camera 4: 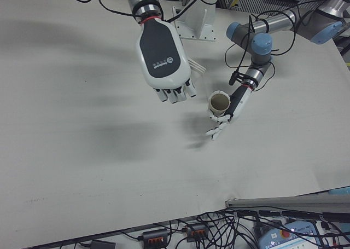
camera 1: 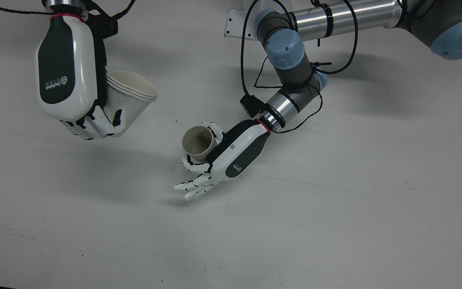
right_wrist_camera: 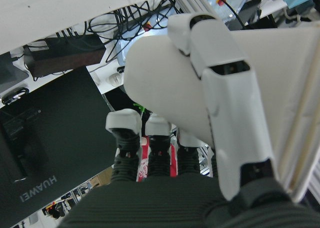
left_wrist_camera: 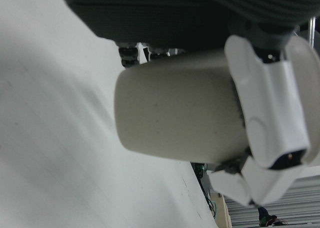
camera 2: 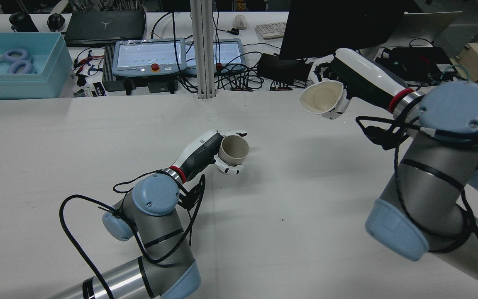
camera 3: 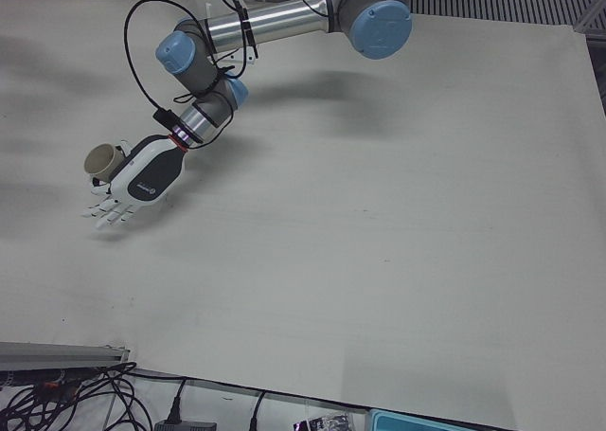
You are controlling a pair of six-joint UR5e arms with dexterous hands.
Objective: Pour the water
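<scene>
Step in hand: approach before pouring. Next: bring white cup over tan cup, then tip further.

Tan cup (camera 1: pixel 197 141): upright, mouth open, mid-table; left hand (camera 1: pixel 231 154) curls some fingers around its wall, the rest spread.

White cup (camera 1: pixel 131 98): stacked rims, tilted, aloft toward table's right edge; right hand (camera 1: pixel 68 76) fingers wrapped round it.
</scene>
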